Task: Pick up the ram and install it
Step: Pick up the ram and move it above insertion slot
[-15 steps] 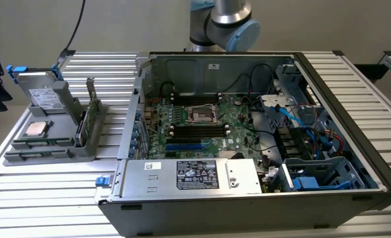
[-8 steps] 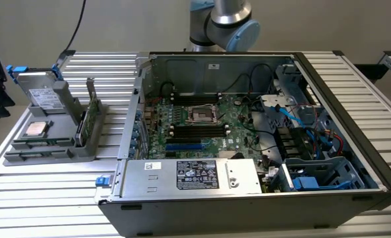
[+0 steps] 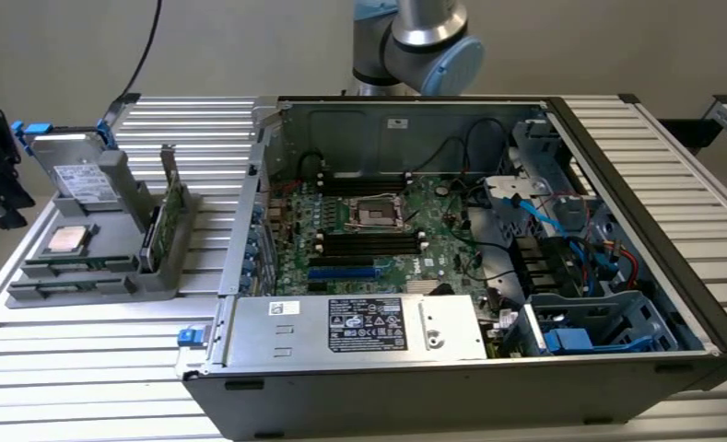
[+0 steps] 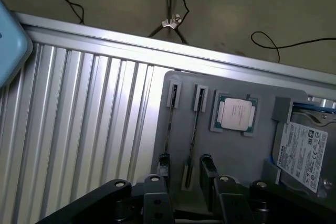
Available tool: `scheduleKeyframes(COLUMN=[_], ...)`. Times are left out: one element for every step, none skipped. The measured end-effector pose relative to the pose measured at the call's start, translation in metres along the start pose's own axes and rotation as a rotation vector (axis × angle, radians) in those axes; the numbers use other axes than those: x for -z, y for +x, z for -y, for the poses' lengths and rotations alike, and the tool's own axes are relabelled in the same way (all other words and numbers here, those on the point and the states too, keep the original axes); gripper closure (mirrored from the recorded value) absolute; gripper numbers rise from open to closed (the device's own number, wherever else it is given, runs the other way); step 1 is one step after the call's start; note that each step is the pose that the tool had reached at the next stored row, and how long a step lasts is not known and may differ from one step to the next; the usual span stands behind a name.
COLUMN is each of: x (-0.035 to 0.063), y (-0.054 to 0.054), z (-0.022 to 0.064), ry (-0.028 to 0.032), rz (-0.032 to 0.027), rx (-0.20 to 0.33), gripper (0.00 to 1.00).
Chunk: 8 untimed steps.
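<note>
Ram (image 3: 154, 235) standing on its edge in gray holder (image 3: 80, 287), on tabletop (image 3: 93, 368) beside open computer case (image 3: 462, 405), tool (image 4: 185, 167) partly open, holding nothing, well apart from ram

I see one black computer case (image 3: 658, 308), one grey holder (image 3: 80, 287), one square silver chip (image 3: 67, 239), two upright green boards (image 3: 154, 238).
</note>
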<state>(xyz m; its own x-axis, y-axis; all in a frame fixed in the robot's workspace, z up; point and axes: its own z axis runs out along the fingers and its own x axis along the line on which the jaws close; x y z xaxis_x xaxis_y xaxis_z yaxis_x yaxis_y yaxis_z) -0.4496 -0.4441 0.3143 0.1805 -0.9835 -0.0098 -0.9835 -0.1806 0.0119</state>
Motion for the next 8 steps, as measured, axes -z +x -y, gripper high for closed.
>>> scheduleKeyframes(x=[-0.0018, -0.0036, -0.0054, -0.0074, -0.009, -0.0109, -0.0127, -0.0146], y=[0.001, 0.001, 0.002, 0.002, 0.003, 0.004, 0.004, 0.005], z=[0.0005, 0.001, 0.0015, 0.002, 0.0026, 0.0033, 0.0042, 0.0051], ry=[-0.0006, -0.001, -0.0017, -0.0023, -0.003, -0.0037, -0.0045, -0.0055], rz=[0.0001, 0.0002, 0.0003, 0.0004, 0.0004, 0.0005, 0.0008, 0.0009], rx=[0.002, 0.004, 0.006, 0.008, 0.009, 0.011, 0.014, 0.016], gripper=[0.64, 0.64, 0.64, 0.64, 0.64, 0.64, 0.64, 0.64])
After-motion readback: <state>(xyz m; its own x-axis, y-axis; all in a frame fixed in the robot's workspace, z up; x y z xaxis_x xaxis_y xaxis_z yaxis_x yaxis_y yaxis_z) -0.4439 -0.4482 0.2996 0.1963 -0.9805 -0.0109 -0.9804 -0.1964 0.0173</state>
